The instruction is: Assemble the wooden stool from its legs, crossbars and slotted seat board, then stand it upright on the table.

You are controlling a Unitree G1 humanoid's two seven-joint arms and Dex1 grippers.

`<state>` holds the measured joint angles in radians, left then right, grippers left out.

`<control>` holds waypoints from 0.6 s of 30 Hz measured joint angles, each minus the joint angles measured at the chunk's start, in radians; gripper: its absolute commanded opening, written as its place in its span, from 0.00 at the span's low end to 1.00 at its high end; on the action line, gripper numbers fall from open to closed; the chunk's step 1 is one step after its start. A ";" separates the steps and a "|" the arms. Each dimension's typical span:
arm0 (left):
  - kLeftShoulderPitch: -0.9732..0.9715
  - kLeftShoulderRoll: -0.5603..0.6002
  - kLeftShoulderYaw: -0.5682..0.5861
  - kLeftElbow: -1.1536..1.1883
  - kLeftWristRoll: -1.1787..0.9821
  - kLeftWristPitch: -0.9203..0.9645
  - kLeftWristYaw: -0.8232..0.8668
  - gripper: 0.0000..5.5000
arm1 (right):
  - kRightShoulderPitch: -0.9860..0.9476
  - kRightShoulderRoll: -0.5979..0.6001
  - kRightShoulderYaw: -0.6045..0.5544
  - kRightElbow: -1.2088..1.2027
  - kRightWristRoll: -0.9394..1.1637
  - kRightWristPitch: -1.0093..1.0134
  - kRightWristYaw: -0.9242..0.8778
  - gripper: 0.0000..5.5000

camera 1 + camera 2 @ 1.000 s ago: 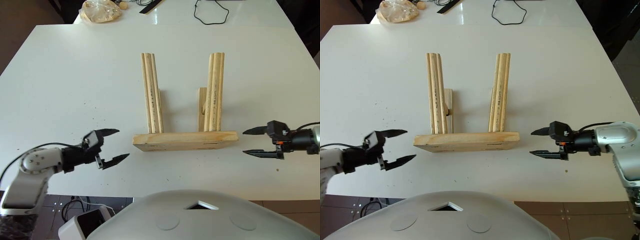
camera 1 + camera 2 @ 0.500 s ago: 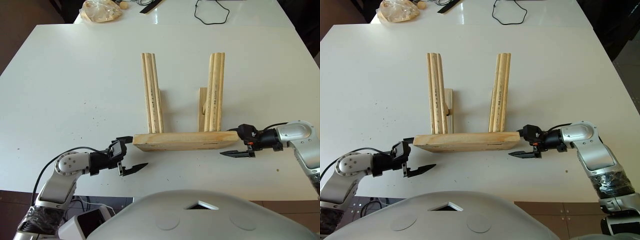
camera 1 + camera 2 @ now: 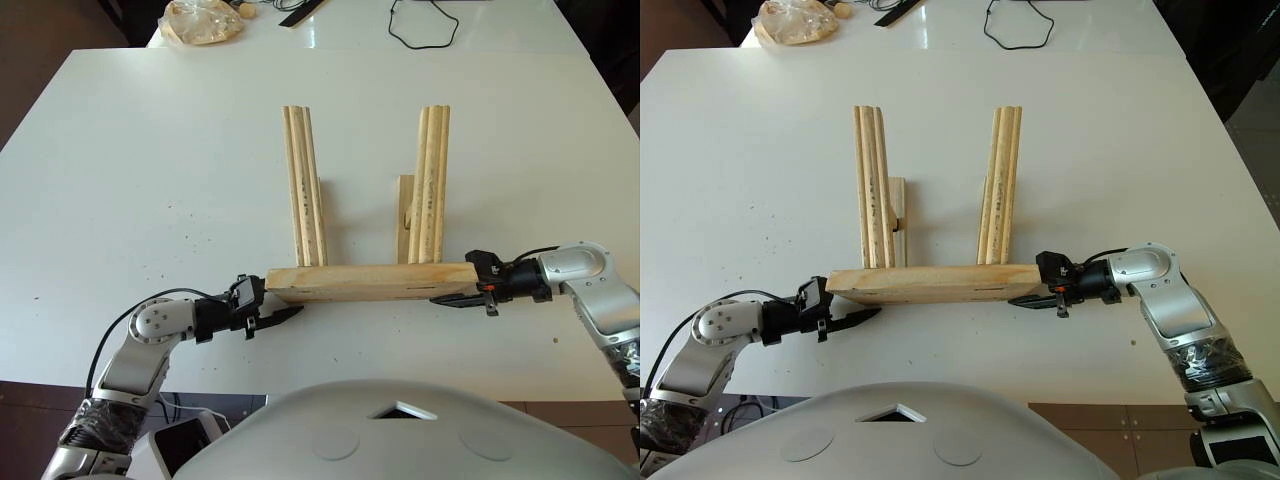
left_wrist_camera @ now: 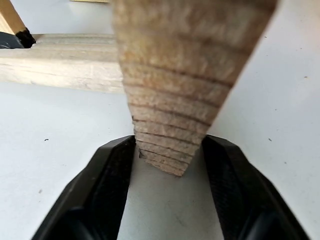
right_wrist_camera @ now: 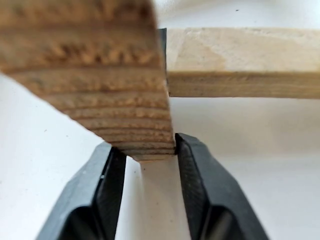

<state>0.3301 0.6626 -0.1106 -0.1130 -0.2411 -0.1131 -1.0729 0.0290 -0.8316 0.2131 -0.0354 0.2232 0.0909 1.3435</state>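
Stool [image 3: 365, 235] is laid on its side on the desk [image 3: 150, 150], legs [image 3: 305, 185] pointed away. Seat board [image 3: 370, 281] is pinched at its ends by the left pincer [image 3: 278, 300] and right pincer [image 3: 452, 284].

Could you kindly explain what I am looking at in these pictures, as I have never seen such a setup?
This is a humanoid robot with two arms, each ending in two black fingers. The two wide pictures come from cameras in its head, looking down at a white table. The two close-ups come from cameras on its wrists. On the table a wooden stool lies on its side, its legs pointing away from the robot. The left arm's fingers clamp one end of the seat board, and the right arm's fingers clamp the other end.
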 measured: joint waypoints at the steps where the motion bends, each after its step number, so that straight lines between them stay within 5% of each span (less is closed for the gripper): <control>1: 0.000 0.001 0.001 0.000 0.000 -0.001 0.000 0.31 | 0.005 0.000 -0.003 -0.001 0.000 -0.005 -0.004 0.26; 7: 0.031 0.006 0.013 -0.076 0.014 0.056 0.044 0.30 | 0.103 -0.006 -0.065 -0.094 0.028 0.053 -0.071 0.26; 18: 0.239 0.107 0.235 -0.552 -0.262 0.497 0.113 0.30 | 0.316 -0.169 -0.375 -0.470 0.431 0.572 -0.094 0.26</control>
<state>0.5688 0.7700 0.1246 -0.6655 -0.5031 0.3836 -0.9599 0.3447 -1.0010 -0.1616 -0.5050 0.6545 0.6631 1.2499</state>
